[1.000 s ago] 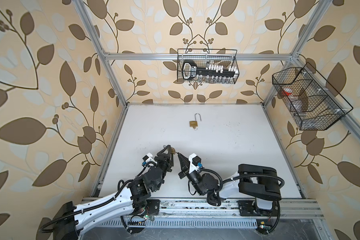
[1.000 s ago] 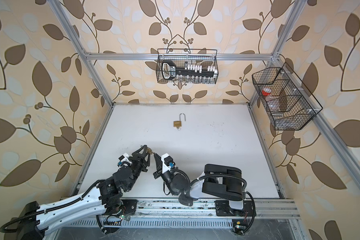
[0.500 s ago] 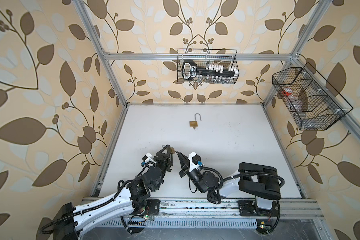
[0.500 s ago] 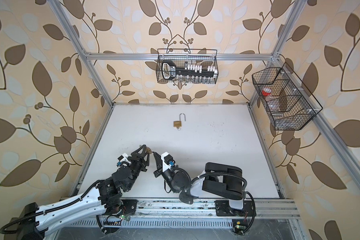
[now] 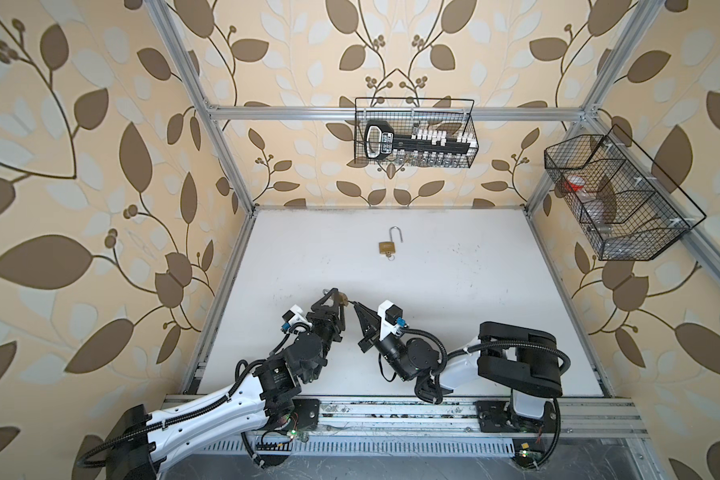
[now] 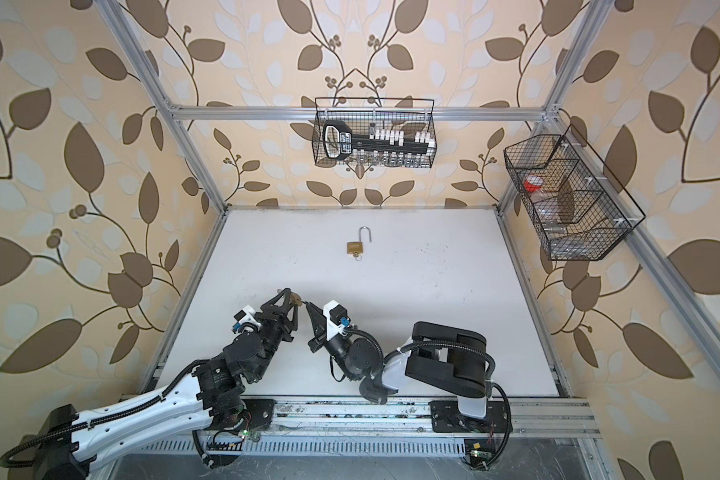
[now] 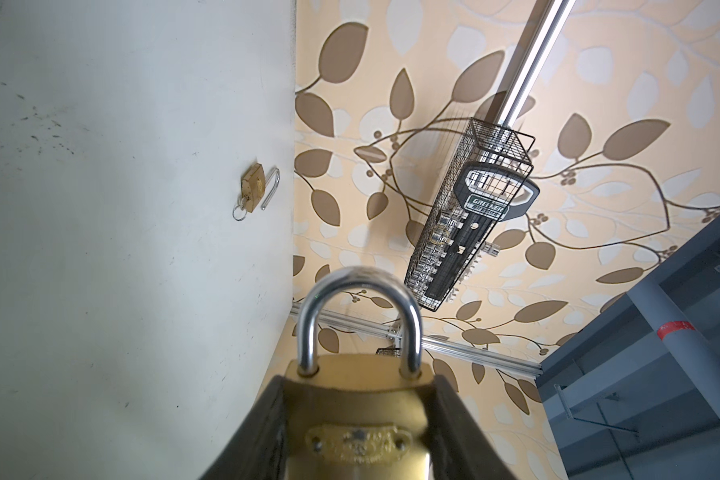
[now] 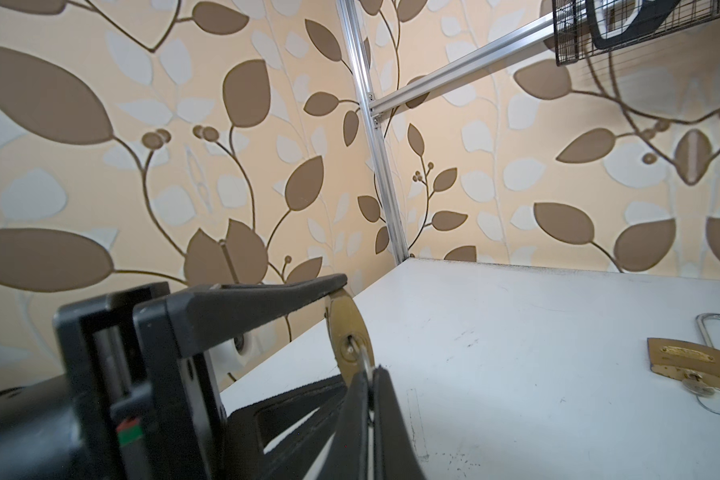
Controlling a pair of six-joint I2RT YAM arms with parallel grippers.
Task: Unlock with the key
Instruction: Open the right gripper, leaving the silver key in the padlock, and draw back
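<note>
The cell is lined with beige wallpaper [image 5: 100, 166] printed with brown leaves and is braced by an aluminium frame [image 5: 287, 113]. Its floor is formed by a white table [image 5: 474, 311]. A wire basket [image 5: 360, 124] is hung on the back wall, and a black key-shaped rack [image 5: 391, 143] is carried in it. A second wire basket [image 5: 641, 245] is fixed to the right wall.

Near the front of the table, between the two arms, a brass padlock [image 7: 357, 419] is held by the left end effector [image 5: 336, 297]. Its fingers [image 7: 262, 424] are clamped on the two narrow sides of the brass body. The shackle [image 7: 360, 291] is seen seated in the body at both legs, so the lock is closed. The keyhole face is turned toward the right arm.

A key [image 8: 361, 358] is set in that keyhole, and its outer end is pinched by the right end effector [image 8: 373, 370]. The jaws are pressed together on it, with only a thin slit seen between them in the right wrist view. In both top views the two end effectors are seen tip to tip, the right one just beside the padlock.

A second padlock [image 5: 386, 247] is laid flat further back on the table, well apart from both arms. Its shackle is swung open, and a second key [image 8: 697, 388] with a ring is lodged in its keyhole.
</note>
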